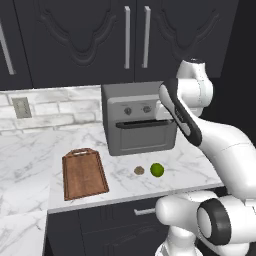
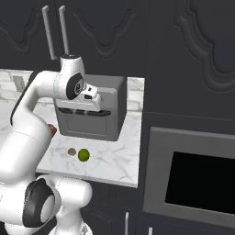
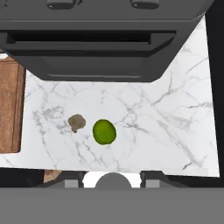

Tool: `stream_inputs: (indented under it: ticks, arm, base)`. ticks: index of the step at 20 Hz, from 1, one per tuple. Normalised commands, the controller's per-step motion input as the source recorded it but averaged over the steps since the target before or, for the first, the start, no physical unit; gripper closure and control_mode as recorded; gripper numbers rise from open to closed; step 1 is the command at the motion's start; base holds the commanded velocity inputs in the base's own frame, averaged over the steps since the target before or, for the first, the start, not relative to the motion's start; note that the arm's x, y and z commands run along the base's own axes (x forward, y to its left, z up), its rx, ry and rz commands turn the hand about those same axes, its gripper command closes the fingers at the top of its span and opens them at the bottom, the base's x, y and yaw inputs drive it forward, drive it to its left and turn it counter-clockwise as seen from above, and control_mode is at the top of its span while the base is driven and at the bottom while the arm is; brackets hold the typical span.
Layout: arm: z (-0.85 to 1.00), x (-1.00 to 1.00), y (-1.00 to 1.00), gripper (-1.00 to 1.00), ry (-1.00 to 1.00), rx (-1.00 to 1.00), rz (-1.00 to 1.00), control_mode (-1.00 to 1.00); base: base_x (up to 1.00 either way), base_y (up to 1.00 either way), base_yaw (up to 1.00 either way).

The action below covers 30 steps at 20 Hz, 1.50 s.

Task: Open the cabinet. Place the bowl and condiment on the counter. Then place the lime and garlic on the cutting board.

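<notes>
The dark cabinet point(image 1: 100, 35) above the counter point(image 1: 30, 155) has both doors shut, silver handles side by side. The bright green lime point(image 1: 157, 169) and the small brownish garlic point(image 1: 139, 170) lie close together on the marble near the front edge. To their left lies the reddish-brown cutting board point(image 1: 84, 174), bare. My gripper point(image 3: 112, 179) hangs high over the counter in front of the toaster oven, pointing down, open with nothing between its tips. In the hand view the lime point(image 3: 104, 131) and garlic point(image 3: 76, 123) sit below it, the cutting board point(image 3: 8, 105) at the left. The bowl and condiment are out of view.
A grey toaster oven point(image 1: 140, 122) stands at the back of the counter, just behind the lime and garlic. A wall outlet point(image 1: 21, 107) is on the brick tiles at left. A built-in oven point(image 2: 197, 179) sits in the tall dark panel at right. The counter ends right of the lime.
</notes>
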Motion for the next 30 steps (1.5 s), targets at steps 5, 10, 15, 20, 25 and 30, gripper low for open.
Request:
stream_inputs:
  ticks: [5, 10, 15, 20, 25, 30]
  arm:
    - [0.0, -0.27, 0.03, -1.0, -0.1, -0.01, 0.0, -1.0]
    - [0.0, -0.64, 0.16, -1.0, -0.33, -0.09, 0.0, -1.0]
    - [0.21, -0.37, 0.29, -1.0, -0.34, -0.16, 0.0, -1.0]
    - [0.71, 0.0, 0.23, -1.0, -0.22, -0.12, 0.0, -1.0]
    - [0.81, 0.05, 0.07, -1.0, -0.1, -0.03, 0.01, -1.0]
    - [0.64, 0.27, 0.04, -1.0, -0.02, 0.0, 0.01, -1.0]
  base:
    - [0.0, 0.0, 0.0]
    - [0.0, 0.0, 0.0]
    - [0.0, 0.0, 0.0]
    - [0.0, 0.0, 0.0]
    - [0.0, 0.0, 0.0]
    - [0.0, 0.0, 0.0]
